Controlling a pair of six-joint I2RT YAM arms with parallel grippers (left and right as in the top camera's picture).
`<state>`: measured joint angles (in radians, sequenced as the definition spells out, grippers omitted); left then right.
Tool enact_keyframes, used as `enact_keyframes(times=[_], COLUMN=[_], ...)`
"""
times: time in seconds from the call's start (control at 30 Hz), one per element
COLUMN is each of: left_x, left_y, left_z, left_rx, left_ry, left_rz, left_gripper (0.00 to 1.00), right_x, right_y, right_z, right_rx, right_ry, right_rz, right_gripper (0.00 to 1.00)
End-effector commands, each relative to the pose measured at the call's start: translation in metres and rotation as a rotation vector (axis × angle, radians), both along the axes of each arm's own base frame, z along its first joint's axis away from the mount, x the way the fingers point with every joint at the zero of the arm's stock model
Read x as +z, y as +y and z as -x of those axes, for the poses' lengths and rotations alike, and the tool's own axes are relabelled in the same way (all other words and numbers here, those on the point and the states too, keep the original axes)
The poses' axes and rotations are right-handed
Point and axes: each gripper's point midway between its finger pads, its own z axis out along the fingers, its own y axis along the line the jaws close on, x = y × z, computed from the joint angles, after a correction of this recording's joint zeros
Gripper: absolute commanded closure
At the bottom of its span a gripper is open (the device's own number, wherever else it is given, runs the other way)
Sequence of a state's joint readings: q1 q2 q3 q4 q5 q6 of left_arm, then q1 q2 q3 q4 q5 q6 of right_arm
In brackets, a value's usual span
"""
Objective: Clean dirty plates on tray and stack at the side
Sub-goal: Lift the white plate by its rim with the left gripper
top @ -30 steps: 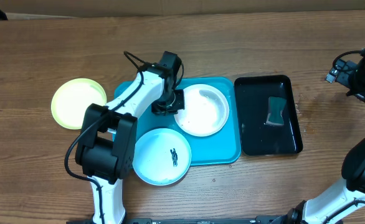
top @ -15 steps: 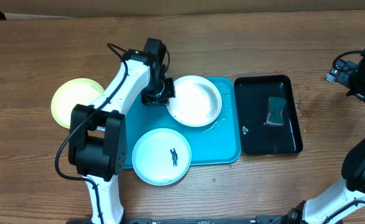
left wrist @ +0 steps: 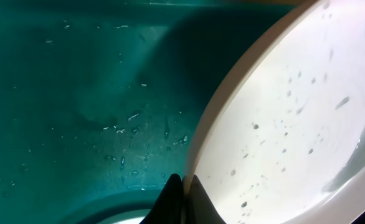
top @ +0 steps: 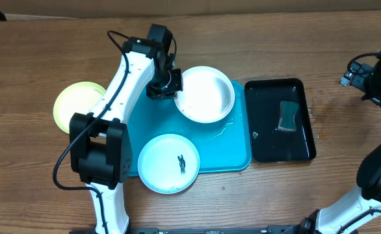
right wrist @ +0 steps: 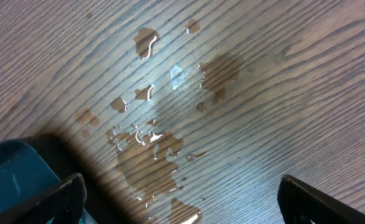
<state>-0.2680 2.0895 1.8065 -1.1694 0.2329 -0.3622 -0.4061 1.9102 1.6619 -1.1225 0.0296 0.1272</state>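
My left gripper (top: 170,83) is shut on the left rim of the white plate (top: 207,94) and holds it tilted above the far part of the turquoise tray (top: 236,146). In the left wrist view my fingers (left wrist: 184,198) pinch the wet plate rim (left wrist: 282,124) over the wet tray floor (left wrist: 76,93). The light blue rimmed plate (top: 170,164) with a black smear lies at the tray's near left corner. The yellow-green plate (top: 77,104) lies on the table left of the tray. My right gripper (top: 379,81) is open at the far right, over wet wood (right wrist: 170,124).
A glossy black tray (top: 281,120) right of the turquoise tray holds a sponge (top: 288,116); its corner shows in the right wrist view (right wrist: 14,174). Water drops lie on the table beside it. The left arm's cable loops above the plate.
My left gripper has lifted the white plate and carried it toward the far edge of the tray, now tilted. The right arm has not moved.
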Motion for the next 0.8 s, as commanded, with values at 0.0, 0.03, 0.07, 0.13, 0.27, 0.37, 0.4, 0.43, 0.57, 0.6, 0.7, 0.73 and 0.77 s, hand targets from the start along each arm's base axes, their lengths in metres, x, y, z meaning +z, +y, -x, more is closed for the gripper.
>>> enact_keyframes(times=[0.0, 0.03, 0.07, 0.13, 0.27, 0.37, 0.4, 0.43, 0.57, 0.6, 0.7, 0.73, 0.77], left_x=[0.016, 0.018, 0.02, 0.024, 0.03, 0.034, 0.036, 0.037, 0.044, 0.047, 0.061, 0.065, 0.071], left_y=[-0.01, -0.014, -0.018, -0.026, -0.049, -0.07, -0.077, -0.086, -0.104, -0.107, -0.114, -0.117, -0.121], left_z=[-0.009, -0.01, -0.01, -0.01, -0.008, -0.005, -0.003, -0.002, 0.0, 0.0, -0.001, 0.0, 0.001], left_rx=[-0.028, -0.032, -0.038, -0.041, -0.076, -0.121, -0.137, -0.155, -0.179, -0.186, -0.207, -0.214, -0.224], left_ry=[-0.044, -0.05, -0.057, -0.067, -0.094, -0.121, -0.13, -0.144, -0.193, -0.211, -0.27, -0.289, -0.311], left_rz=[0.033, 0.036, 0.038, 0.044, 0.054, 0.066, 0.07, 0.073, 0.033, 0.016, -0.047, -0.063, -0.081], left_gripper=[0.96, 0.96, 0.96, 0.96, 0.96, 0.96, 0.96, 0.96, 0.96, 0.96, 0.96, 0.96, 0.96], right_x=[0.009, 0.009, 0.009, 0.009, 0.009, 0.009, 0.009, 0.009, 0.009, 0.009, 0.009, 0.009, 0.009], right_y=[-0.002, -0.002, -0.002, -0.002, -0.002, -0.002, -0.002, -0.002, -0.002, -0.002, -0.002, -0.002, -0.002], right_z=[-0.002, -0.002, -0.002, -0.002, -0.002, -0.002, -0.002, -0.002, -0.002, -0.002, -0.002, -0.002, -0.002], right_rx=[-0.005, -0.005, -0.005, -0.005, -0.005, -0.005, -0.005, -0.005, -0.005, -0.005, -0.005, -0.005, -0.005], right_ry=[-0.024, -0.024, -0.024, -0.024, -0.024, -0.024, -0.024, -0.024, -0.024, -0.024, -0.024, -0.024, -0.024], right_rz=[0.009, 0.009, 0.009, 0.009, 0.009, 0.009, 0.009, 0.009, 0.009, 0.009, 0.009, 0.009, 0.009], right_gripper=[0.0, 0.0, 0.0, 0.0, 0.0, 0.0, 0.0, 0.0, 0.0, 0.0, 0.0, 0.0, 0.0])
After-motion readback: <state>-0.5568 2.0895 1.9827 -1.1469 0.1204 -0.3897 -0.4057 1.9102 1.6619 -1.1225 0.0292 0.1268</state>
